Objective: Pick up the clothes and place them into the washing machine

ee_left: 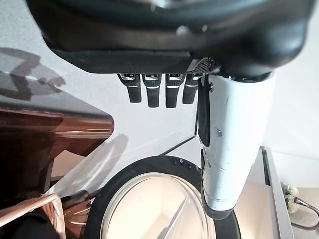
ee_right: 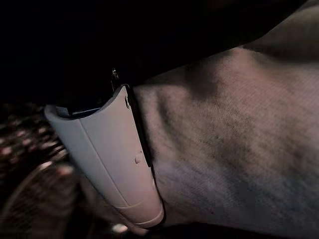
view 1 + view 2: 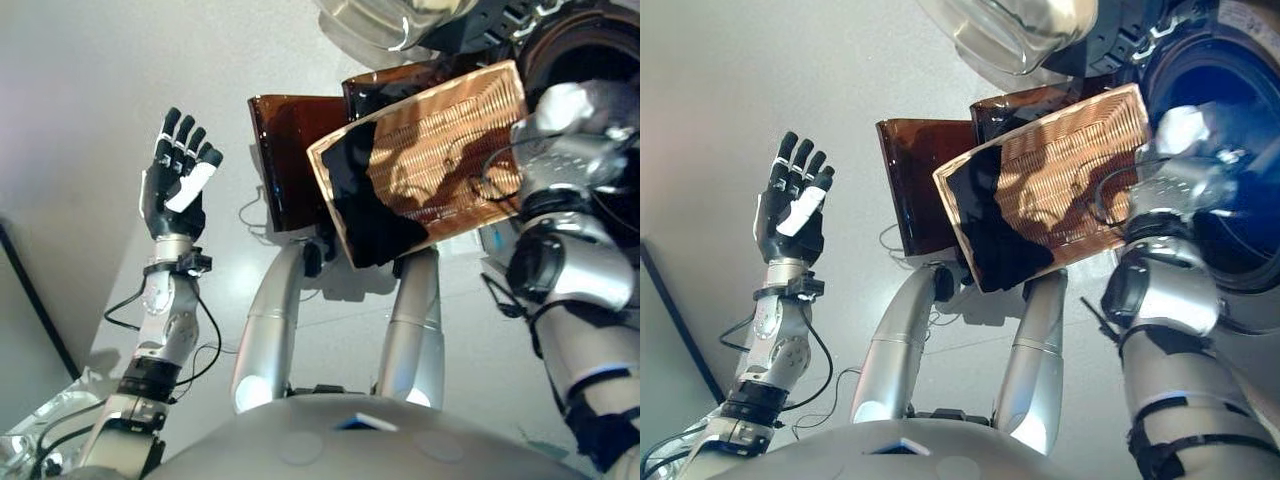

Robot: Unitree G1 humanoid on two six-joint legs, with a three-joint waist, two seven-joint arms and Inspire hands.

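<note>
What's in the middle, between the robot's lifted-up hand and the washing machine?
In the left eye view, the brown stools and the woven basket lie between the raised left hand and the washing machine.

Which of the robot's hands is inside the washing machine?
The right hand, in the drum against pale cloth; the left hand is raised, open and empty, well clear of it.

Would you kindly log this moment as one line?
left hand: open, raised, empty | right hand: on pale cloth at washer drum | basket: dark cloth left inside
</note>
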